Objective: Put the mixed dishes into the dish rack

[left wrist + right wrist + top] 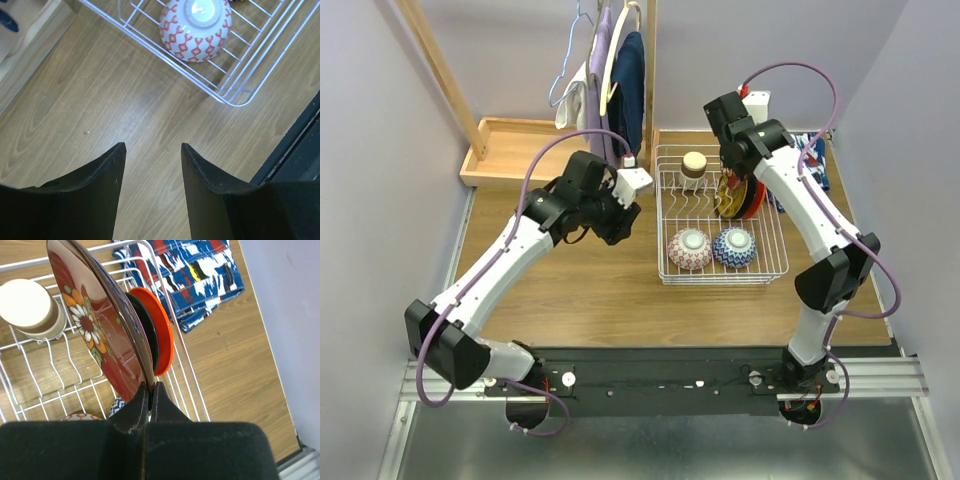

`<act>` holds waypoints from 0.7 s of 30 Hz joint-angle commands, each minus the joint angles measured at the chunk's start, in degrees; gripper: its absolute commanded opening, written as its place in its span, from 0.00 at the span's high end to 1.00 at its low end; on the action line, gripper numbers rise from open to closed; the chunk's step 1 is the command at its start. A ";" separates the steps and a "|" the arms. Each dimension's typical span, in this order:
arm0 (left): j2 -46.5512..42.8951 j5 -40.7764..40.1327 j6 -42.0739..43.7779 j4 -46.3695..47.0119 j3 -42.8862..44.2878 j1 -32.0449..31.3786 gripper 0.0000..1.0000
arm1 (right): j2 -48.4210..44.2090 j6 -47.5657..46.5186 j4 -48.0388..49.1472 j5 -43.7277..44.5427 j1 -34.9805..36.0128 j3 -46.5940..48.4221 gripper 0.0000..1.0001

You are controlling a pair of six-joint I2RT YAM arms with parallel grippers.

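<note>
The white wire dish rack [772, 262] holds the red-white bowl [689, 249] and blue-patterned bowl [734, 247] upside down at its front, and the tan cup [694, 164] at its back. My right gripper [150, 386] is shut on the rim of the dark red flowered plate [95, 325], held on edge inside the rack [190, 385]. The black plate [147, 335] and orange plate [159, 330] stand right behind it. The cup [30, 307] is to its left. My left gripper [152, 146] is open and empty over bare table, left of the rack [235, 95]; the red-white bowl [195, 27] lies beyond it.
A blue-red patterned cloth [195, 275] lies on the table right of the rack. A shallow wooden tray [515, 150] sits at the back left. Hangers with clothes [615, 70] hang over the back middle. The table's front edge meets a black rail [660, 370].
</note>
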 commanded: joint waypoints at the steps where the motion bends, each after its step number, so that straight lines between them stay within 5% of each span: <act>1: -4.01 2.23 -1.46 1.15 -1.77 2.60 0.42 | 0.68 7.18 -2.32 7.87 1.63 0.30 0.99; 21: -10.87 6.36 -4.36 2.12 -9.33 10.42 0.41 | 10.69 10.98 -4.36 8.31 2.07 -0.31 0.99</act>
